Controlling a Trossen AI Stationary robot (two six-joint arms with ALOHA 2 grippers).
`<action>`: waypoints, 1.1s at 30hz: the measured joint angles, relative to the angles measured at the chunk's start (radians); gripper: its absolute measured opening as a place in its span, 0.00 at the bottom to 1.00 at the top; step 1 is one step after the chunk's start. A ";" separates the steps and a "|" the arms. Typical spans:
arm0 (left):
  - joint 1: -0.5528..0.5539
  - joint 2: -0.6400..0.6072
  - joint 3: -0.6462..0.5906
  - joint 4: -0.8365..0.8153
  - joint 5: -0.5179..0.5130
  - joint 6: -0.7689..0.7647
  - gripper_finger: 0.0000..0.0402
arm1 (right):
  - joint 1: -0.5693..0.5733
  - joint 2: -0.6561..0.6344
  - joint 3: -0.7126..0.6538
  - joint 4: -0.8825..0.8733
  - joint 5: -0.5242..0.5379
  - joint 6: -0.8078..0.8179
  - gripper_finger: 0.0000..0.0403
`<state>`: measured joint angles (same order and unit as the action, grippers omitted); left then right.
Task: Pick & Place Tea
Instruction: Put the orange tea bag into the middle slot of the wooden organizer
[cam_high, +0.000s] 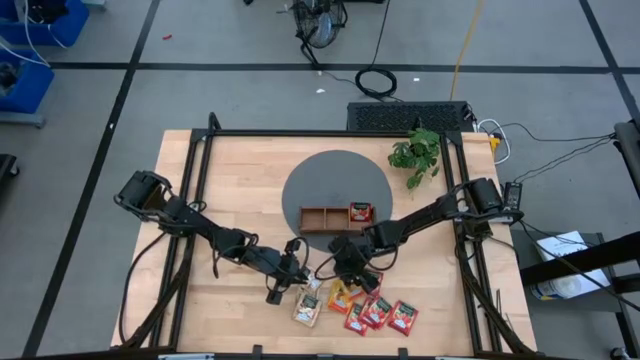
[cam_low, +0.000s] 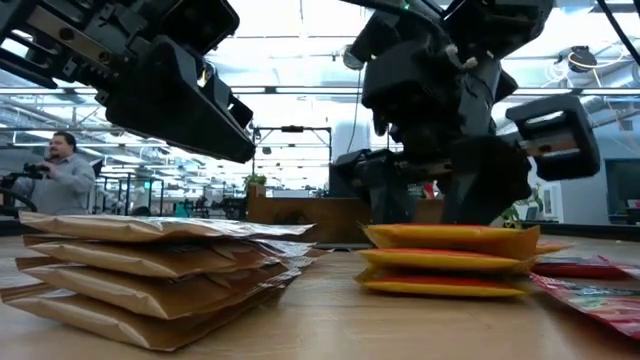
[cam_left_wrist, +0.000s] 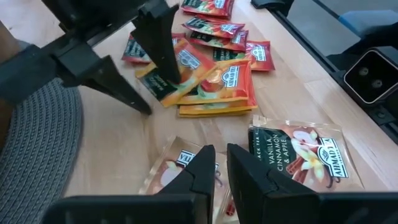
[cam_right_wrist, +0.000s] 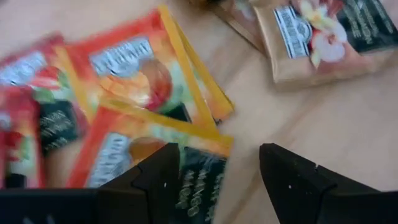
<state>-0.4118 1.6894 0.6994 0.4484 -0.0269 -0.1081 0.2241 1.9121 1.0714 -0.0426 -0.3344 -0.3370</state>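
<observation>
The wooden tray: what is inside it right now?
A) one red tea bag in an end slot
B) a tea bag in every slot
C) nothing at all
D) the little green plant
A: in the high view the wooden tray holds one red tea bag in an end compartment; the others look empty.

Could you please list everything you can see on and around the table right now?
cream tea sachets: a small stack, table front, left of the others
orange-yellow tea sachets: a few, stacked, beside the cream ones
red tea sachets: several, front right
wooden tray: one, brown, on the mat; one red sachet in its right compartment
round mat: one, grey, table centre
plant: one, green, back right
left end effector: nearly shut, above cream sachets
right end effector: open, over orange-yellow sachets
</observation>
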 joint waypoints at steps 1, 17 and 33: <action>0.000 0.000 0.000 0.000 0.000 0.000 0.12 | 0.000 -0.006 0.000 -0.002 0.017 0.008 0.51; -0.011 0.033 0.168 -0.091 -0.001 -0.033 0.12 | 0.156 -0.172 -0.002 -0.095 0.241 0.175 0.46; 0.062 0.332 0.546 -0.333 0.008 -0.110 0.12 | 0.407 -0.159 -0.171 0.136 0.570 0.349 0.03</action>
<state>-0.3496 2.0215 1.2456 0.1153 -0.0193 -0.2185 0.6312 1.7527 0.9002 0.0932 0.2360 0.0119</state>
